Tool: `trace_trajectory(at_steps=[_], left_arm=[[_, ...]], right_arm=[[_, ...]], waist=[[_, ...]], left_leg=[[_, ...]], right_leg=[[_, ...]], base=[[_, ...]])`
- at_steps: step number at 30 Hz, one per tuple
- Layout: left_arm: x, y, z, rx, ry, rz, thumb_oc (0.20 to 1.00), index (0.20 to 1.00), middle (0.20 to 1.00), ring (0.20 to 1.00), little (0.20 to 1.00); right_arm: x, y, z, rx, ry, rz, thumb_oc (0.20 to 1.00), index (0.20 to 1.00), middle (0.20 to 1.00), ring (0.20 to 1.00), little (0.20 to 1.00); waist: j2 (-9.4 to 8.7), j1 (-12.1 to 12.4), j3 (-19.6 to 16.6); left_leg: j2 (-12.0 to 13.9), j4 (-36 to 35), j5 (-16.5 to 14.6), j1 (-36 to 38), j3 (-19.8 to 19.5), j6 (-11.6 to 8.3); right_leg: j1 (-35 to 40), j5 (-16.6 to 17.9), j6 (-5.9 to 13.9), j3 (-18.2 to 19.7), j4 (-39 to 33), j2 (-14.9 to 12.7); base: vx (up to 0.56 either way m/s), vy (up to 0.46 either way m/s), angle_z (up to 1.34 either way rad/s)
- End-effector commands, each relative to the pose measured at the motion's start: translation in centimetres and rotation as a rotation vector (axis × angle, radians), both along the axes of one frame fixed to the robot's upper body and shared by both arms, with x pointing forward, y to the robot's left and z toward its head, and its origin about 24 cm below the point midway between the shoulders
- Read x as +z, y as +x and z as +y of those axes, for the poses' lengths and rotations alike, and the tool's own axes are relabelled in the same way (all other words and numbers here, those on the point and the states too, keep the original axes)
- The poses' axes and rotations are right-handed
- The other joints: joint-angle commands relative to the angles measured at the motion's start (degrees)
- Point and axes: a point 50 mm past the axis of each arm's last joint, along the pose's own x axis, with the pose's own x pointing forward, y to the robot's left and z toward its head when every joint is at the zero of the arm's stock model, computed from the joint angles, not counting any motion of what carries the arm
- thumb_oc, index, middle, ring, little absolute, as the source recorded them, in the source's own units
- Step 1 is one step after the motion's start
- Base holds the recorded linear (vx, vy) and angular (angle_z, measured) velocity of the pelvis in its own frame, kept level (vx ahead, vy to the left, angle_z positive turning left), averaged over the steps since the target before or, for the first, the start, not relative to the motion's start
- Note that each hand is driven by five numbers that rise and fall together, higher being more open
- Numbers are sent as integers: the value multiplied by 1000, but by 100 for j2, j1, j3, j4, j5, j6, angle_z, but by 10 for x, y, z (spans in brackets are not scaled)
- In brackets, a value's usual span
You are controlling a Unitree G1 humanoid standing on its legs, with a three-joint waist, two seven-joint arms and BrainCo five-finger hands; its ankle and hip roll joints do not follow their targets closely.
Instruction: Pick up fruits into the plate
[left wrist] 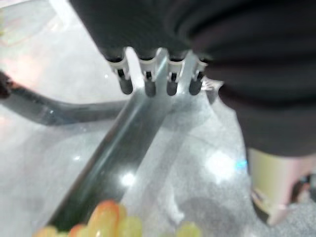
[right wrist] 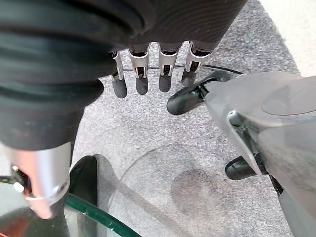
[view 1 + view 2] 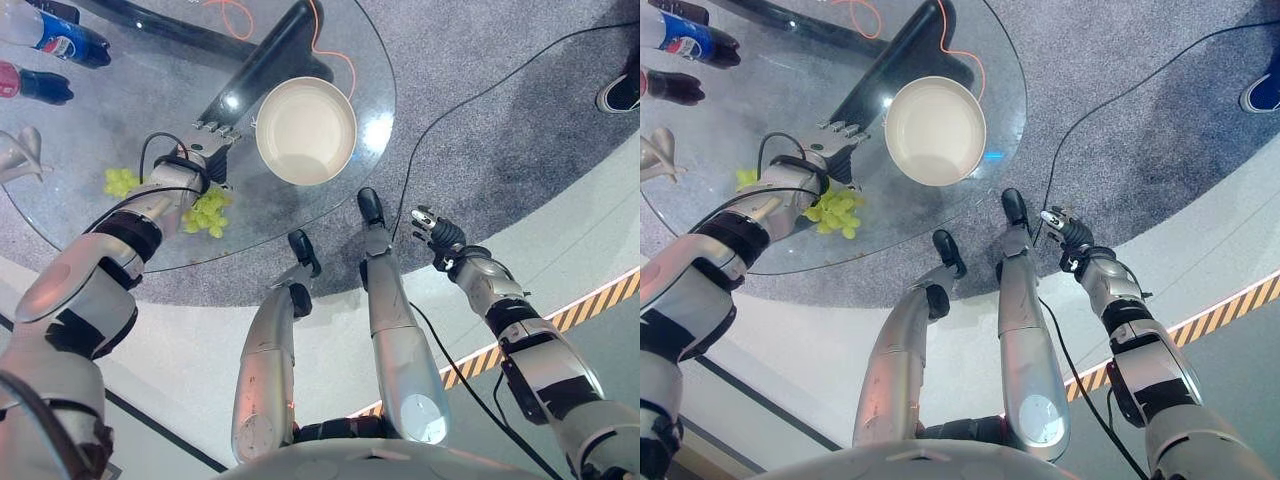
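Note:
A cream plate (image 3: 305,130) lies empty on the round glass table (image 3: 120,110), towards its right side. One bunch of green grapes (image 3: 207,213) rests on the glass near the front edge, and a smaller bunch (image 3: 121,181) lies further left. My left hand (image 3: 203,152) hovers over the table between the two bunches, its straight fingers (image 1: 148,81) pointing past the plate's left side and holding nothing. The grapes (image 1: 106,219) show at the bottom edge of the left wrist view. My right hand (image 3: 436,233) hangs off the table to the right, over the grey carpet, with its fingers (image 2: 140,79) relaxed and empty.
Two drink bottles (image 3: 62,38) (image 3: 35,84) lie at the table's far left, with a white object (image 3: 20,155) below them. The table's dark base (image 3: 265,60) shows through the glass. A person's shoe (image 3: 622,92) stands on the carpet at the far right.

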Motion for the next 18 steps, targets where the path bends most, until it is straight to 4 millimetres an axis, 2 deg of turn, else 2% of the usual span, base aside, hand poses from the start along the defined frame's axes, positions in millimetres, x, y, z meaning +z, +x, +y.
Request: trace_trajectory(at_steps=[1,8,10,12,14,15,16,18], left_arm=[[-5,-8,27,76,-48,-2,1000,1000,1000,1000,1000],[-7,-11,38,121,-165,-30,1000,1000,1000,1000,1000],[-18,-18,53,156,-255,-38,1000,1000,1000,1000,1000],[-24,-22,60,171,-272,-26,1000,1000,1000,1000,1000],[-43,-33,72,189,-302,4,1000,1000,1000,1000,1000],[-43,-33,73,191,-303,3,1000,1000,1000,1000,1000],[-54,-39,76,199,-318,17,1000,1000,1000,1000,1000],[-71,-48,79,198,-324,44,1000,1000,1000,1000,1000]], right_arm=[[-8,-12,-16,-13,-18,0,1000,1000,1000,1000,1000],[-23,-22,-11,1,3,42,1000,1000,1000,1000,1000],[-39,-34,-7,3,23,87,1000,1000,1000,1000,1000],[-44,-38,-7,5,32,105,1000,1000,1000,1000,1000],[-53,-48,-12,1,38,148,1000,1000,1000,1000,1000],[-53,-48,-12,2,38,147,1000,1000,1000,1000,1000],[-57,-53,-16,-1,32,164,1000,1000,1000,1000,1000],[-62,-61,-21,-7,20,188,1000,1000,1000,1000,1000]], waist=[[208,-65,-206],[137,34,-206],[55,123,-206],[28,140,-206],[-28,162,-206],[-40,157,-206],[-83,145,-206],[-126,171,-206]], left_leg=[[-417,7,-278,-23,-224,82],[-429,-271,-191,360,-441,129],[-400,-439,-153,804,-646,131],[-389,-450,-166,983,-689,119],[-327,-329,-297,1385,-691,50],[-330,-338,-267,1382,-684,42],[-298,-126,-385,1496,-658,-48],[-288,342,-360,1535,-727,-226]], right_leg=[[174,-91,-197,-822,-340,102],[543,-165,-187,-805,-356,149],[990,-312,-222,-871,-326,182],[1188,-368,-236,-920,-326,169],[1666,-520,-291,-1033,-324,103],[1670,-492,-295,-1034,-346,92],[1875,-549,-326,-1088,-325,6],[2141,-613,-358,-1146,-279,-91]], base=[[0,0,0],[-6,-86,6],[4,-327,34],[15,-238,35],[38,-185,35],[27,-107,26],[30,-99,23],[108,-61,27]])
